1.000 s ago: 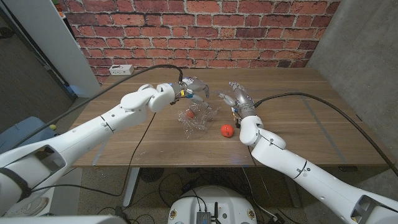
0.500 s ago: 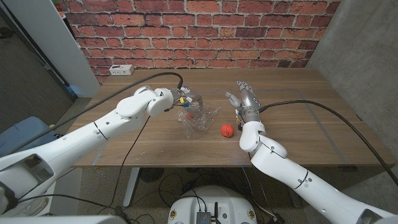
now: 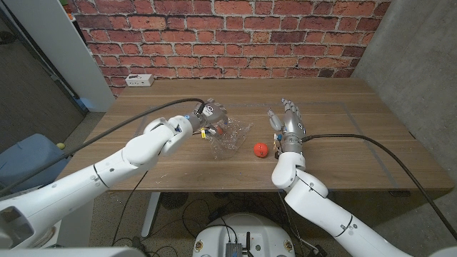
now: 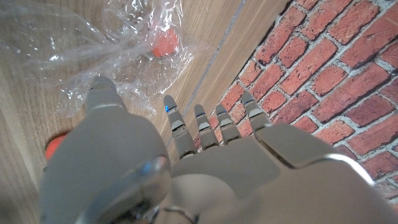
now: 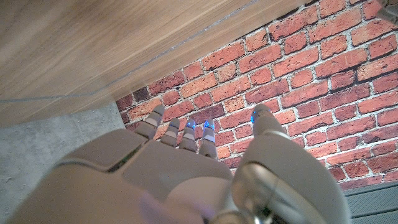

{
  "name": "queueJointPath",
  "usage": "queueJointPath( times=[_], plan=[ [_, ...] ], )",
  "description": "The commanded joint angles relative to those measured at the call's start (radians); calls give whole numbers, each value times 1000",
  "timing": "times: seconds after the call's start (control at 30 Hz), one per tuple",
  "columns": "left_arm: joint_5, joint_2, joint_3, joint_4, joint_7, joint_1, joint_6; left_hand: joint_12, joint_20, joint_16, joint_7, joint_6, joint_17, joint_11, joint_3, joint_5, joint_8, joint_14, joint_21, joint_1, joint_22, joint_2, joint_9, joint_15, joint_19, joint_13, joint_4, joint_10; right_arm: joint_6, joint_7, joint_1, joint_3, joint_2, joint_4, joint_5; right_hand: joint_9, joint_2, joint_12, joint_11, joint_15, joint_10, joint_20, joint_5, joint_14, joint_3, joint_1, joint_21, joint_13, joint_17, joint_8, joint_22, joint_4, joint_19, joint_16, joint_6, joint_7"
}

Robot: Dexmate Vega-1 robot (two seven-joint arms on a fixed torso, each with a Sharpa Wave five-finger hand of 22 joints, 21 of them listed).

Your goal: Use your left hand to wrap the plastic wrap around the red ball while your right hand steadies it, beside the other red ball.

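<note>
A crumpled sheet of clear plastic wrap (image 3: 230, 140) lies mid-table with a red ball (image 3: 221, 131) inside its folds. In the left wrist view the wrapped ball (image 4: 165, 43) shows through the plastic wrap (image 4: 74, 43). A bare second red ball (image 3: 261, 149) sits just right of the wrap, and its edge (image 4: 52, 146) peeks past my thumb. My left hand (image 3: 211, 114) hovers at the wrap's back left edge with its fingers (image 4: 186, 134) spread, holding nothing. My right hand (image 3: 288, 123) stands upright right of the bare ball, fingers (image 5: 186, 140) apart and empty.
A white box lies at the table's back left corner. The brick wall runs behind the table's far edge. Bare wood (image 3: 357, 135) stretches to the right of my right hand.
My left hand has drawn back from over the wrap towards its left side. My right hand has pulled away from the wrap to the right and turned upright. The wrap and both balls stayed put.
</note>
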Motion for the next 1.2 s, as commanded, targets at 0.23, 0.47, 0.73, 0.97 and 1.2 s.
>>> queueJointPath(
  times=[0.23, 0.47, 0.73, 0.97, 1.2],
  plan=[
    [287, 12, -88, -100, -33, 186, 53, -15, 0, -4, -1, -28, 3, 4, -26, 33, -13, -40, -18, 32, 0, -27, 16, 13, -10, -2, -14, -54, 123, -152, -93, 20, 81, 38, -10, 1, 32, 13, 6, -5, 40, -2, 15, 31, 23, 17, 16, 0, 3, 9, -1, 2, 32, 17, 30, 3],
    [344, -4, -93, -89, -42, 208, 29, -18, 0, -3, 5, -58, 4, 3, -51, 42, -18, -57, -31, 33, 0, -46, 29, 22, -26, -4, -11, -83, 148, -151, -98, 25, 86, 42, -7, 0, 36, 16, 5, -7, 52, -4, 18, 42, 30, 23, 19, 0, 3, 8, -1, 2, 42, 22, 36, 4],
    [358, -35, -84, -39, -16, 195, -2, -8, -5, 8, 2, -126, 6, -5, -71, 48, -38, -47, -37, 31, 0, -44, 42, 5, -23, -7, -1, -84, 153, -142, -98, 32, 84, 42, -7, 0, 37, 15, 5, -8, 53, -7, 21, 43, 33, 26, 20, 0, 4, 7, -1, 2, 45, 23, 37, 4],
    [361, -58, -59, 7, -16, 162, -31, 10, -33, 15, 0, -49, 3, -35, -74, 44, 1, -18, -36, 52, 0, -20, 54, -30, 2, -11, 3, -43, 146, -139, -101, 42, 85, 42, -4, 0, 36, 14, 6, -7, 52, -7, 22, 43, 35, 27, 19, 0, 4, 5, -1, 2, 45, 24, 37, 4],
    [451, -85, -32, 11, -91, 142, -14, 16, -27, 12, -1, -4, 0, -38, -70, 41, 22, -17, -40, 74, 0, -5, 59, -29, 4, -15, 2, -27, 150, -138, -102, 49, 87, 47, 4, 0, 35, 12, 7, -8, 52, -7, 23, 41, 36, 27, 18, 0, 5, 4, -1, 3, 44, 24, 38, 4]
  ],
)
